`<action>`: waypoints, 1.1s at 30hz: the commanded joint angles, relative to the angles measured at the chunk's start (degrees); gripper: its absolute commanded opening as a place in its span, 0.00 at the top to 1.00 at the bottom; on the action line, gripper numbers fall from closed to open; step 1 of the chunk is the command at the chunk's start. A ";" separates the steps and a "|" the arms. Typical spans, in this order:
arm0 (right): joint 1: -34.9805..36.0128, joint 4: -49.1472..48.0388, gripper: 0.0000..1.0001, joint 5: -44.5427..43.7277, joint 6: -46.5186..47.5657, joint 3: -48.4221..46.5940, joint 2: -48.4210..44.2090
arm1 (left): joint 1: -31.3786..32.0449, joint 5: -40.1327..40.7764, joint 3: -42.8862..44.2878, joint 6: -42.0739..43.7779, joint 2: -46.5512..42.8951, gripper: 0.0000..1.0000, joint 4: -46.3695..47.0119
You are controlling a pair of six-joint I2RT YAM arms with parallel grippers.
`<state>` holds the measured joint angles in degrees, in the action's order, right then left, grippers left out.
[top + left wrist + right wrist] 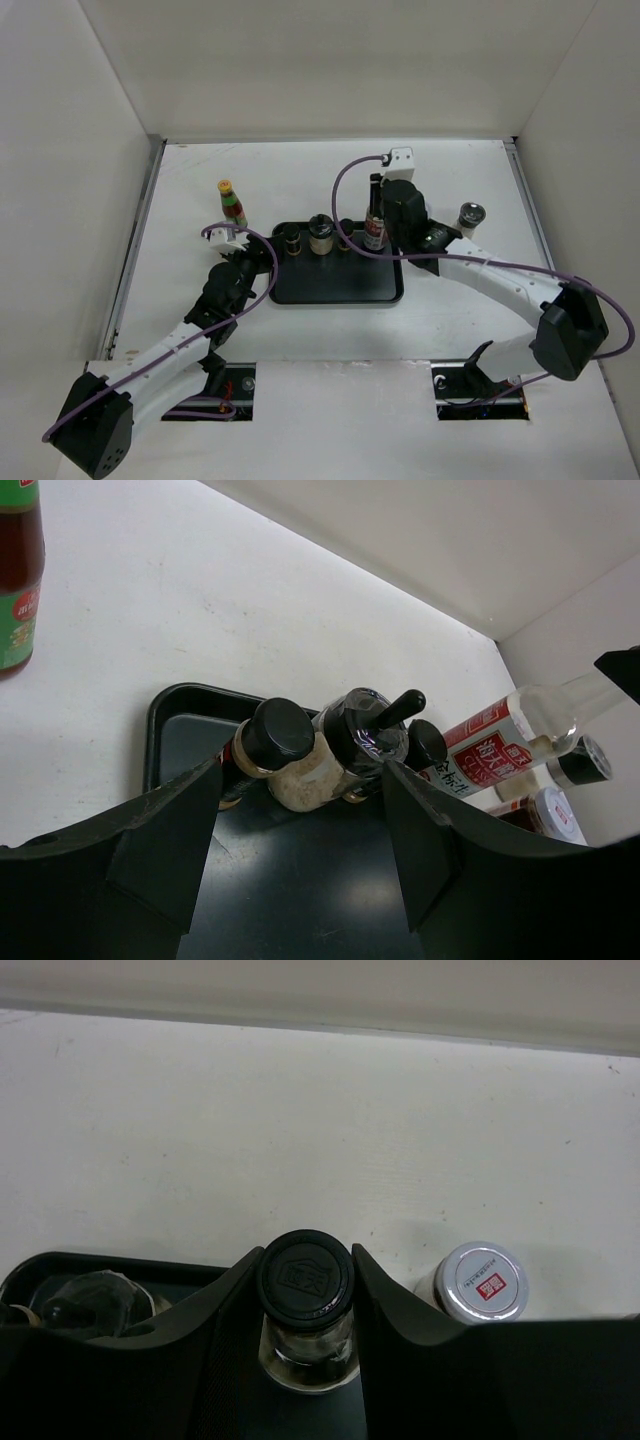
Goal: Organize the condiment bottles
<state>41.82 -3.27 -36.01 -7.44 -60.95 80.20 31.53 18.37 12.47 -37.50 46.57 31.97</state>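
White table point(300, 170), tall bottle point(305, 1278) clamped in right hand point(305, 1260), left hand point(302, 780) open, empty

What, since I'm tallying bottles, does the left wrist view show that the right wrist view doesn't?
Only the left wrist view shows the red-green sauce bottle. Only the right wrist view shows the black cap of the tall clear bottle, gripped by the right claw. Both show the black tray and that bottle's glass body.

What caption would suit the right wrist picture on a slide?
Right gripper clasps a black-capped bottle in the black tray; a white-lidded jar stands on the table beside it.
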 commanded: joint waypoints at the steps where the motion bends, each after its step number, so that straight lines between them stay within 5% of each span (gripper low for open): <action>1: 0.93 -8.68 0.71 -1.43 -1.87 1.26 -3.21 | -0.29 -0.18 0.36 0.67 -0.42 0.36 2.58; 15: 2.34 -9.92 0.16 -1.52 -3.19 6.54 -9.79 | -0.46 3.42 1.50 2.08 -2.44 0.36 -0.57; 20: 2.51 -8.69 0.11 0.23 -3.98 10.22 -18.84 | -0.46 8.69 7.73 2.86 -5.43 0.36 -12.69; 23: 2.87 -7.99 0.20 2.25 -6.87 14.00 -24.81 | -0.64 13.08 12.74 4.09 -6.05 0.35 -20.08; 27: 3.04 -7.02 0.75 6.29 -12.58 19.45 -30.54 | -1.69 19.76 19.24 5.94 -5.26 0.31 -28.96; 28: 3.13 -7.10 0.81 7.09 -13.99 20.86 -31.33 | -2.13 21.08 20.83 6.20 -4.91 0.30 -30.98; 31: 3.74 -9.20 0.82 8.85 -16.55 24.90 -32.21 | -4.23 23.20 25.57 7.17 -1.76 0.28 -35.64; 33: 3.92 -11.66 0.73 9.03 -17.08 27.45 -32.39 | -5.99 22.85 28.91 7.26 2.10 0.27 -37.93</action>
<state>45.01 -10.85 -29.74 -21.12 -36.03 48.05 27.29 38.00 36.58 -32.10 44.99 0.60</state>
